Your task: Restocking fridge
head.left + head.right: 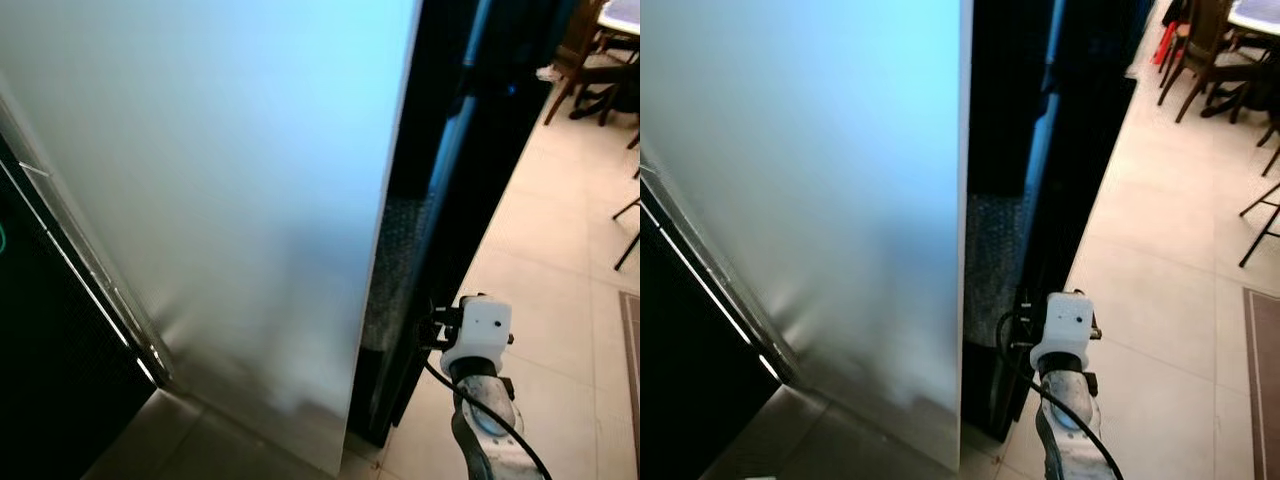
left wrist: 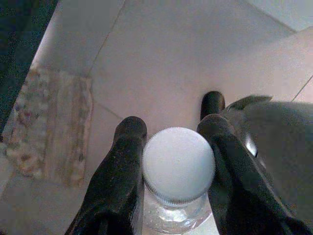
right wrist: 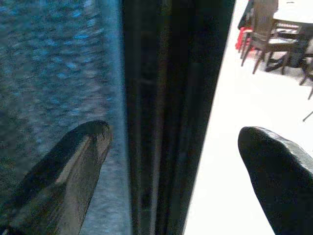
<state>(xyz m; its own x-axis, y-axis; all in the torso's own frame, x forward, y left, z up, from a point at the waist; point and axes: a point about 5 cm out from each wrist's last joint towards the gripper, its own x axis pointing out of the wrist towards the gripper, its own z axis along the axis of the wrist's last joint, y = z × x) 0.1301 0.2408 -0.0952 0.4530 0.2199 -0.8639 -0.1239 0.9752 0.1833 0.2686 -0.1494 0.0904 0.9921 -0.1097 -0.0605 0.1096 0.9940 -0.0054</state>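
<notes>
A tall white fridge side wall stands right in front of me, its flat face facing me. To its right is a dark, narrow gap (image 1: 400,260) along the fridge's closed black door. My right arm's white wrist (image 1: 478,335) is low beside that gap. In the right wrist view my right gripper (image 3: 176,142) is open, its fingers (image 3: 73,166) straddling the dark edge with nothing between them. In the left wrist view my left gripper (image 2: 172,128) is shut on a clear bottle with a white cap (image 2: 178,164), held above the tiled floor.
Pale floor tiles (image 1: 560,260) stretch to the right. Wooden chairs and a table (image 1: 600,60) stand at the far right, with a rug's edge (image 1: 632,340) nearer. A dark cabinet (image 1: 40,350) is on the left. A patterned mat (image 2: 49,122) lies to the left of the bottle.
</notes>
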